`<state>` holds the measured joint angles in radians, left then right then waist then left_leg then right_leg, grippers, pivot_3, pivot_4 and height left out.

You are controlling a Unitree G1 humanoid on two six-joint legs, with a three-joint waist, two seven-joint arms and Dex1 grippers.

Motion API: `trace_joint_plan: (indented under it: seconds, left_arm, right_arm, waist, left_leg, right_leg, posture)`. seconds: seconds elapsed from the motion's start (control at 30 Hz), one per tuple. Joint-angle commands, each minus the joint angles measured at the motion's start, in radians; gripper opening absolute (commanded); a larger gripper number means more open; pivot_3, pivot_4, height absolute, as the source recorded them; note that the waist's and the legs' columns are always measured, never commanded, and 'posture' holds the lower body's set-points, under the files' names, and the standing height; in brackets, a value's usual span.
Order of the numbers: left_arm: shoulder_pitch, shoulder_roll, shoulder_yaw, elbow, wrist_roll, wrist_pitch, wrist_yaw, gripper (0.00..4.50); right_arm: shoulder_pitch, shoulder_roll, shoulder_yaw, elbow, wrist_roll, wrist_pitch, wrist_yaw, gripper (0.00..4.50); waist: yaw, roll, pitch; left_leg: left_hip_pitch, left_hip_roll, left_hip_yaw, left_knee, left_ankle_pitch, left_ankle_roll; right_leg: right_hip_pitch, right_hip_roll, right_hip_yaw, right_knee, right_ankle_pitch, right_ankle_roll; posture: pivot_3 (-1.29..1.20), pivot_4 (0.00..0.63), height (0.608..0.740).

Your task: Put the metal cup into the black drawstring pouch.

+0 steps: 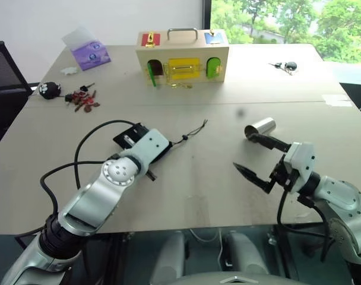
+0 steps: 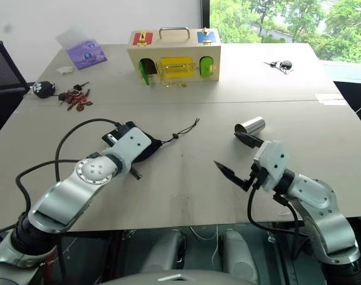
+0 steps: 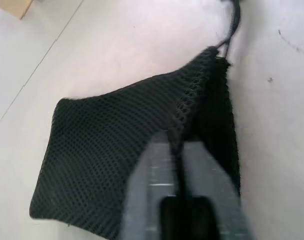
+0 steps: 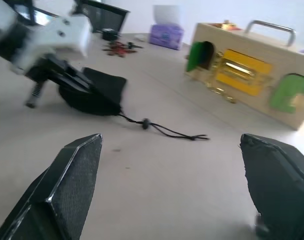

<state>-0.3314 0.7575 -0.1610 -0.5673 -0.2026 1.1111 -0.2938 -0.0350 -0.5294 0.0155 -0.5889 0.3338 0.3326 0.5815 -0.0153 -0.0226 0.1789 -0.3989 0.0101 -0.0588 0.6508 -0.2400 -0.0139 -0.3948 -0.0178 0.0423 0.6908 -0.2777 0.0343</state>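
While the left gripper pinches the black drawstring pouch, the metal cup lies beside the spread right gripper.

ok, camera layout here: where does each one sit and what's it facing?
Head stereo pair: looks forward-down over table, both arms, metal cup.
Left wrist: along the shut left pincer pinching black drawstring pouch.
Right wrist: between open right pincer fingers, toward pouch, wooden box.
Shared: pouch, table.

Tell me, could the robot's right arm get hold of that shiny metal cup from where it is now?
Probably yes. The right gripper is open wide, and the metal cup lies on its side just beyond one fingertip, with bare table around it.
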Motion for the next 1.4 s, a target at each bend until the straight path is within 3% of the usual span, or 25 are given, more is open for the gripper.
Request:
trace_joint_plan:
  seconds: [0.03,0.1,0.17,0.37,0.73,0.93,0.97,1.07,1.13,1.17,1.27,1.4]
  left_arm:
    - [-0.023,-0.040,0.174,0.041,-0.129,0.029,-0.113,0.06]
    - [-0.046,-0.069,0.269,0.103,-0.219,0.062,-0.184,0.06]
    - [-0.083,-0.102,0.362,0.168,-0.316,0.130,-0.237,0.06]
    - [-0.127,-0.137,0.465,0.291,-0.478,0.175,-0.349,0.06]
    - [-0.171,-0.110,0.426,0.362,-0.492,0.134,-0.349,0.06]
    - [-0.184,-0.108,0.420,0.326,-0.498,0.125,-0.321,0.00]
    - [-0.187,-0.109,0.419,0.319,-0.501,0.127,-0.317,0.00]
    - [-0.199,-0.113,0.427,0.314,-0.511,0.137,-0.304,0.00]
    - [-0.210,-0.120,0.436,0.316,-0.523,0.149,-0.296,0.00]
    - [-0.217,-0.125,0.441,0.319,-0.531,0.157,-0.291,0.00]
    - [-0.234,-0.138,0.442,0.332,-0.549,0.186,-0.276,0.00]
    - [-0.239,-0.143,0.397,0.349,-0.533,0.184,-0.266,0.00]
  right_arm:
    - [-0.049,-0.033,0.052,-0.058,-0.146,0.115,-0.104,4.50]
    - [-0.096,-0.055,0.101,-0.049,-0.257,0.189,-0.164,4.50]
    - [-0.143,-0.042,0.114,-0.028,-0.267,0.243,-0.178,4.50]
    - [-0.261,0.013,0.149,0.065,-0.323,0.358,-0.228,4.50]
    - [-0.421,0.070,0.287,0.266,-0.541,0.467,-0.339,4.50]
    - [-0.414,-0.021,0.331,0.324,-0.674,0.431,-0.342,1.87]
    - [-0.413,-0.032,0.328,0.327,-0.690,0.424,-0.342,1.22]
    - [-0.409,-0.058,0.323,0.315,-0.723,0.408,-0.327,0.04]
    - [-0.398,-0.069,0.311,0.299,-0.730,0.388,-0.312,0.04]
    - [-0.385,-0.026,0.259,0.261,-0.655,0.366,-0.291,0.04]
    - [-0.357,0.195,0.104,0.124,-0.312,0.370,-0.162,0.04]
    - [-0.355,0.395,0.024,0.087,-0.083,0.445,-0.115,0.04]
  waist:
    - [0.001,0.000,0.000]
    - [0.001,0.000,0.000]
    - [0.001,0.000,0.000]
    - [-0.002,0.000,0.000]
    - [-0.002,0.000,0.000]
    - [-0.002,0.000,0.000]
    - [-0.002,0.000,0.000]
    - [-0.003,-0.001,0.000]
    - [-0.004,0.000,0.000]
    - [-0.006,0.000,0.000]
    - [-0.020,-0.001,0.000]
    - [-0.028,0.000,0.000]
  left_leg:
    - [0.000,0.000,0.000,0.000,0.000,0.000]
    - [-0.001,0.000,0.000,0.000,0.000,0.000]
    - [-0.001,-0.001,0.000,0.000,0.000,0.000]
    - [-0.001,-0.002,-0.001,0.000,0.000,0.000]
    - [-0.001,-0.002,0.000,0.000,0.000,0.000]
    - [-0.002,-0.002,0.000,0.000,0.000,0.000]
    - [-0.002,-0.002,0.000,0.000,0.000,0.000]
    - [-0.002,-0.002,0.000,0.000,0.000,0.000]
    - [-0.002,-0.002,0.000,0.000,0.000,0.000]
    - [-0.002,-0.002,0.000,0.000,0.000,0.000]
    - [-0.002,-0.001,-0.001,-0.001,0.000,0.000]
    - [-0.001,0.000,-0.001,-0.001,0.000,0.000]
  right_leg:
    - [0.000,0.000,0.000,0.000,0.000,0.000]
    - [0.000,0.000,-0.001,0.000,0.000,0.000]
    - [-0.001,0.000,-0.001,0.000,0.000,0.000]
    - [-0.001,0.000,-0.001,0.001,0.000,0.000]
    - [-0.002,-0.001,-0.001,0.001,0.000,-0.001]
    - [-0.002,-0.002,-0.001,0.001,0.000,0.000]
    - [-0.002,-0.002,-0.001,0.001,0.000,0.000]
    - [-0.002,-0.001,-0.001,0.001,0.000,0.000]
    - [-0.002,-0.001,-0.001,0.001,0.000,0.000]
    - [-0.002,-0.001,-0.001,0.001,0.000,0.000]
    - [-0.002,0.000,-0.001,0.001,0.000,0.000]
    - [-0.002,0.000,0.000,0.002,0.001,0.000]
  posture:
    - [0.00,0.150,0.740]
    - [0.00,0.150,0.740]
    - [0.00,0.150,0.740]
    - [0.00,0.150,0.740]
    - [0.00,0.150,0.740]
    - [0.00,0.150,0.740]
    - [0.00,0.150,0.740]
    - [0.00,0.150,0.740]
    - [0.00,0.150,0.740]
    - [0.00,0.150,0.740]
    - [0.00,0.150,0.740]
    - [0.00,0.150,0.740]
